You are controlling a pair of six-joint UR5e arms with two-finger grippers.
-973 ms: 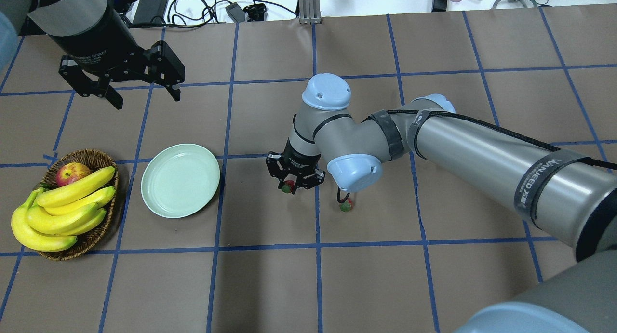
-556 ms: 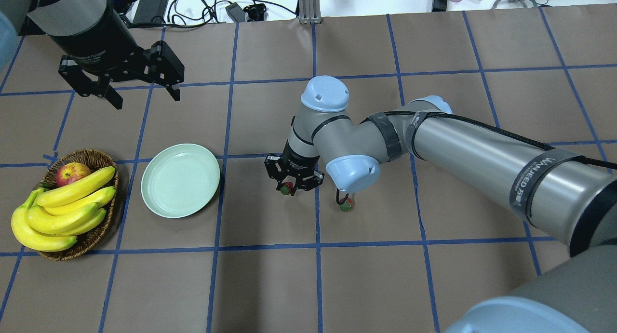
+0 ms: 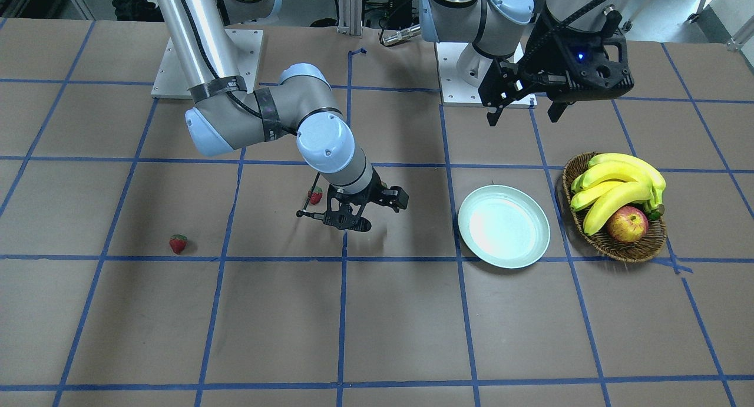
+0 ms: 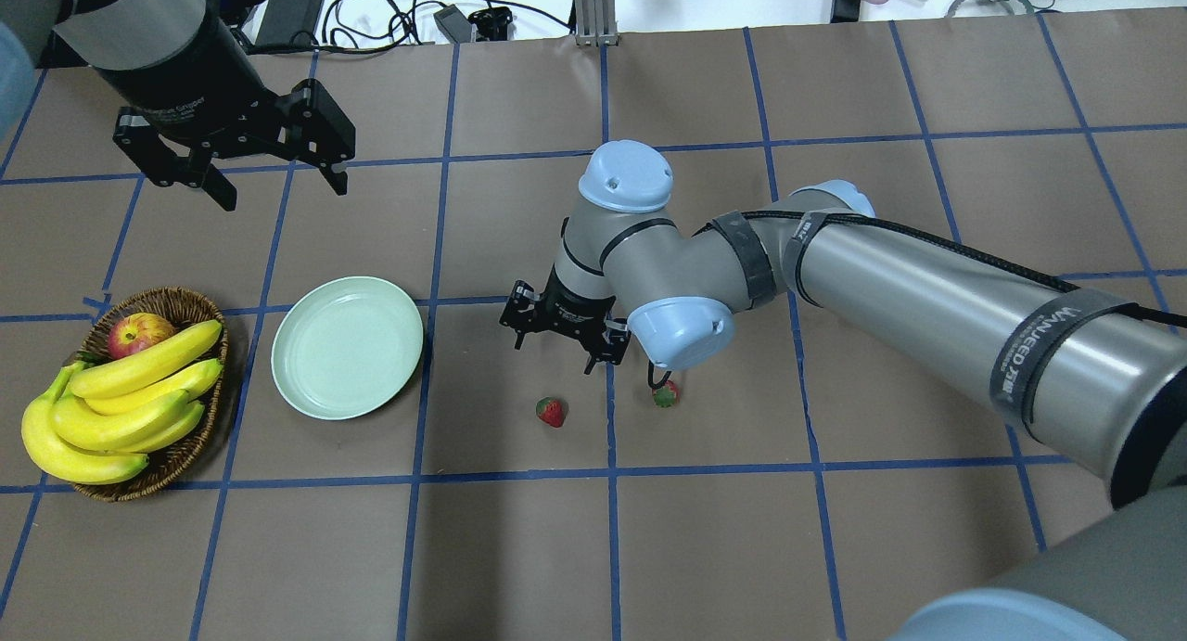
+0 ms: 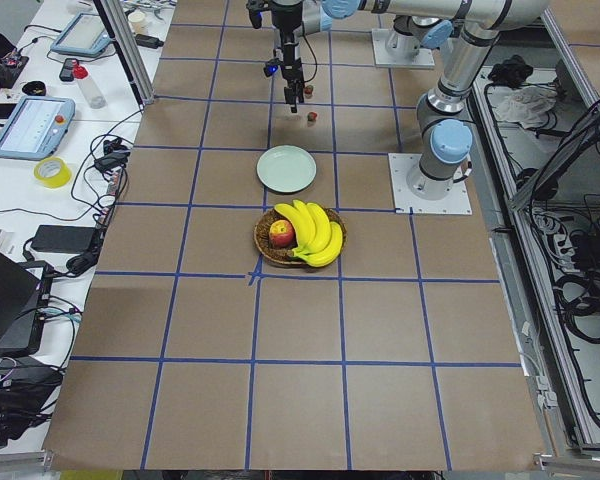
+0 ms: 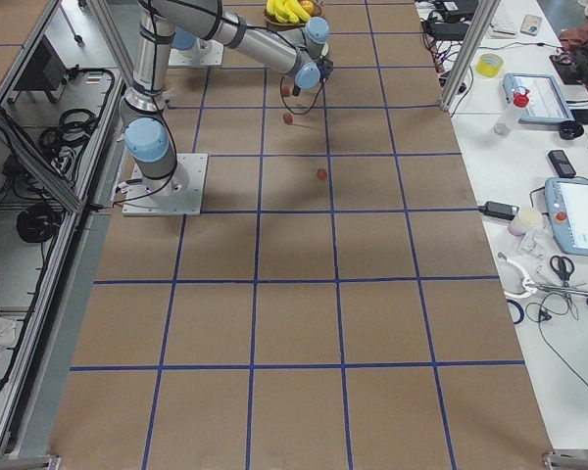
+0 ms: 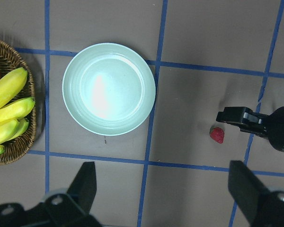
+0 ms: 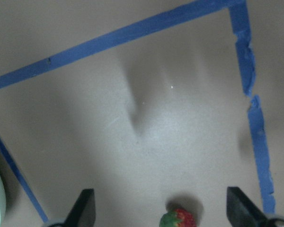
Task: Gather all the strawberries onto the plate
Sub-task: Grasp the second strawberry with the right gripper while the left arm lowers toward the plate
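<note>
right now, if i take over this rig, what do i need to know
Left end effector: open, empty, hovering beyond the plate.
Right end effector: open, empty, raised close to the first strawberry, which lies loose on the table.
Second strawberry lies beside the first; third strawberry lies farther to the robot's right.
Done: nothing, the plate is empty.
Left: all three strawberries into the plate.

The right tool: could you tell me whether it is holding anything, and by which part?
Nothing is held. The right tool is open and empty; the nearest strawberry lies on the table, apart from it.
</note>
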